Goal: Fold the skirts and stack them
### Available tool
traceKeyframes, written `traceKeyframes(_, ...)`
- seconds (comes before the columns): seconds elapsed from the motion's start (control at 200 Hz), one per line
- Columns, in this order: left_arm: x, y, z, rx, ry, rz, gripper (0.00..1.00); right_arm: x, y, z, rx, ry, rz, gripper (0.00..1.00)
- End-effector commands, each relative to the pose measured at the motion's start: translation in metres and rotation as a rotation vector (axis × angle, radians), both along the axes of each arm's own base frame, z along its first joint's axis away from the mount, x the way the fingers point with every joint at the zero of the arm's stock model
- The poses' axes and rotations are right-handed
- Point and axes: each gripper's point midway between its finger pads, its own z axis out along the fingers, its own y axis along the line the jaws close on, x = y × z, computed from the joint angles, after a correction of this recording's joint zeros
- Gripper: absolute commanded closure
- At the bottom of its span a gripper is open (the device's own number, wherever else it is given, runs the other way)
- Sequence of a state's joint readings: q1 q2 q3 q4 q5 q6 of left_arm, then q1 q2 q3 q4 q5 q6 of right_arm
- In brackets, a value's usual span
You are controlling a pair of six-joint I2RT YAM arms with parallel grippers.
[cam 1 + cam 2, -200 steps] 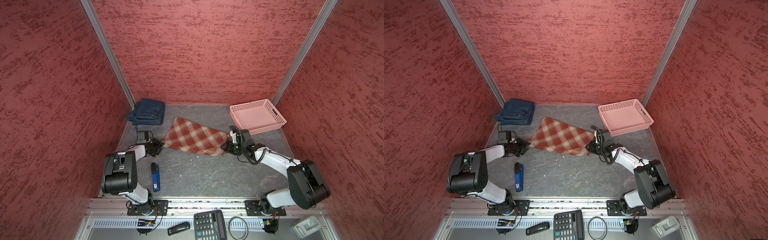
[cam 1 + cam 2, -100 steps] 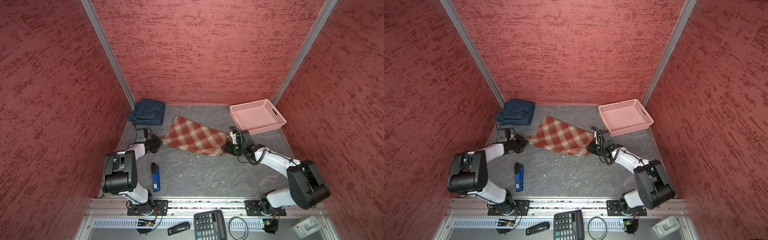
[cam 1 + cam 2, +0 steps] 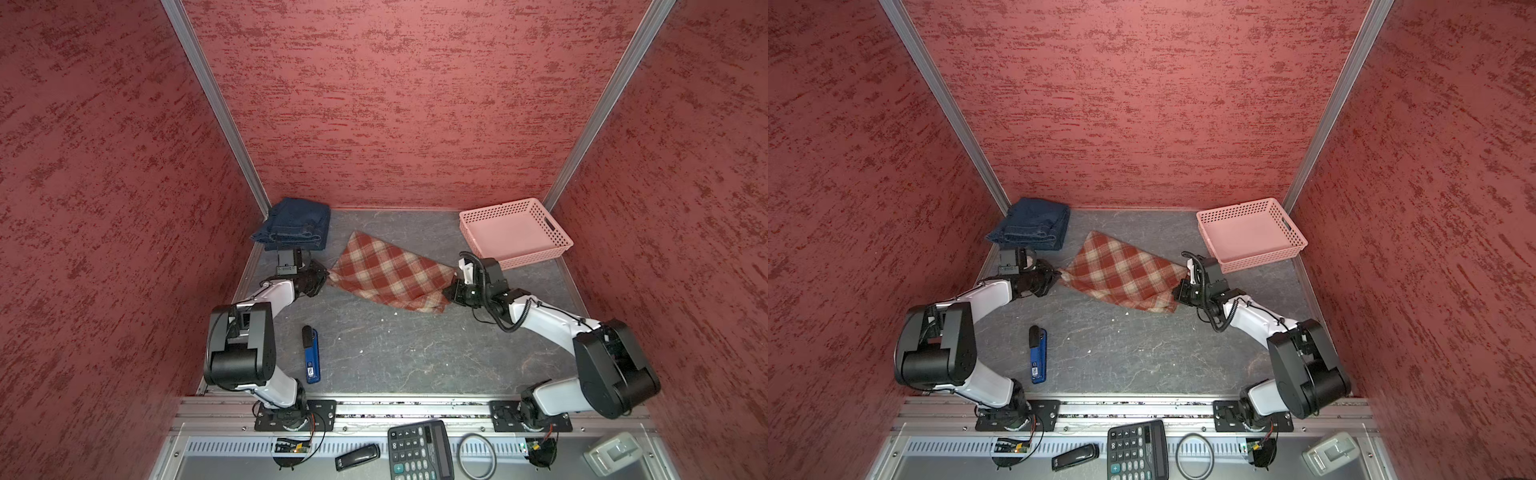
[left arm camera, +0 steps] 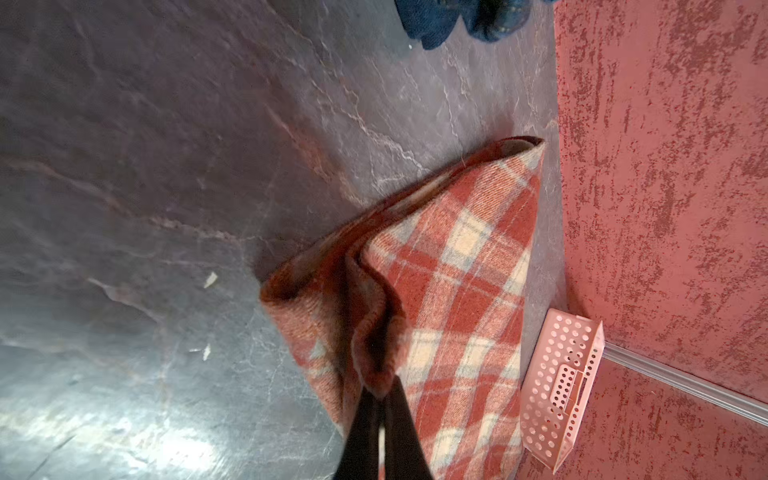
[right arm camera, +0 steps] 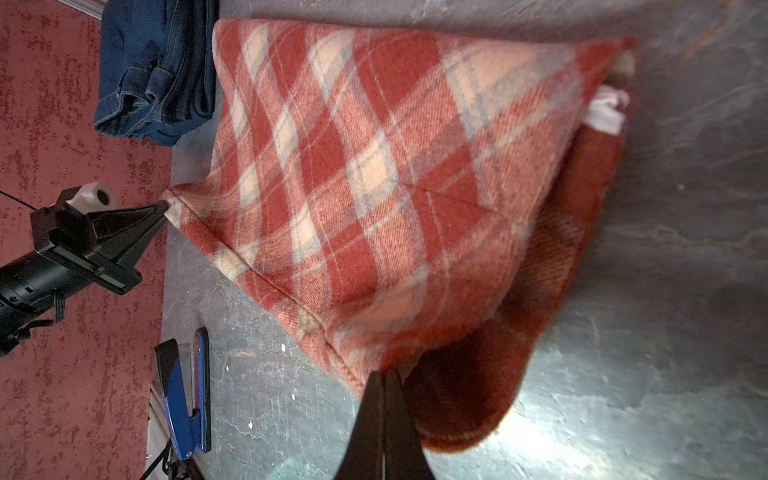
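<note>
Skirts sit in two places on the table (image 3: 395, 353). The denim stack (image 3: 295, 224) lies folded in the far left corner, against the wall. The plaid skirt (image 3: 388, 272) lies folded in the middle, just beside the denim but apart from it in both top views (image 3: 1121, 272).

The plaid skirt's long axis runs slantwise, from far left to near right. Its pointed left corner faces the left arm and its wider right end faces the right arm. At that right end, the right wrist view shows a bit of white lining (image 5: 604, 110) poking out between the layers.

The left gripper (image 3: 326, 274) is closed on the left corner; the left wrist view shows its jaws pinched together on a puckered bit of plaid (image 4: 457, 270). The right gripper (image 3: 449, 286) is closed on the right end, and its wrist view (image 5: 384, 376) shows the jaws tight on the hem's edge. The cloth there bulges up a little.

The basket (image 3: 536, 257) stands in the far right corner, near the right gripper. A blue tool (image 3: 311, 353) lies near the left arm, well apart from the skirts.
</note>
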State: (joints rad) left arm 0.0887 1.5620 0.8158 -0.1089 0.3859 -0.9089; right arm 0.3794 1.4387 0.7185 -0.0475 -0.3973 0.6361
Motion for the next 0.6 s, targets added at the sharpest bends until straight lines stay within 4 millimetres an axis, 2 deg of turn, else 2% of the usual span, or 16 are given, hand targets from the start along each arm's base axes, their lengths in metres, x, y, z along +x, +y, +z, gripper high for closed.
traceKeyframes(0.0,0.004,0.003,0.016,0.032,-0.036,-0.006,1.0,0.004,0.002,0.016,0.015,-0.05,-0.011,1.0)
traceKeyframes(0.105,0.012,0.001,0.029,0.037,-0.059,-0.012,1.0,0.013,0.002,0.035,0.028,-0.095,-0.033,1.0)
traceKeyframes(0.245,0.037,-0.002,0.056,0.06,-0.108,-0.034,1.0,0.035,-0.003,0.061,-0.021,-0.143,-0.074,1.0)
traceKeyframes(0.361,0.067,-0.007,0.085,0.093,-0.166,-0.063,1.0,0.063,-0.015,0.081,-0.071,-0.18,-0.136,1.0)
traceKeyframes(0.391,0.076,-0.007,0.092,0.104,-0.179,-0.069,1.0,0.07,-0.019,0.092,-0.067,-0.199,-0.149,1.0)
traceKeyframes(0.411,0.082,-0.008,0.095,0.109,-0.183,-0.074,1.0,0.076,-0.021,0.087,-0.076,-0.186,-0.153,1.0)
traceKeyframes(0.446,0.094,-0.009,0.105,0.118,-0.207,-0.085,1.0,0.084,-0.024,0.092,-0.08,-0.193,-0.163,1.0)
traceKeyframes(0.596,0.143,-0.019,0.141,0.161,-0.29,-0.136,1.0,0.128,-0.044,0.128,-0.099,-0.273,-0.209,1.0)
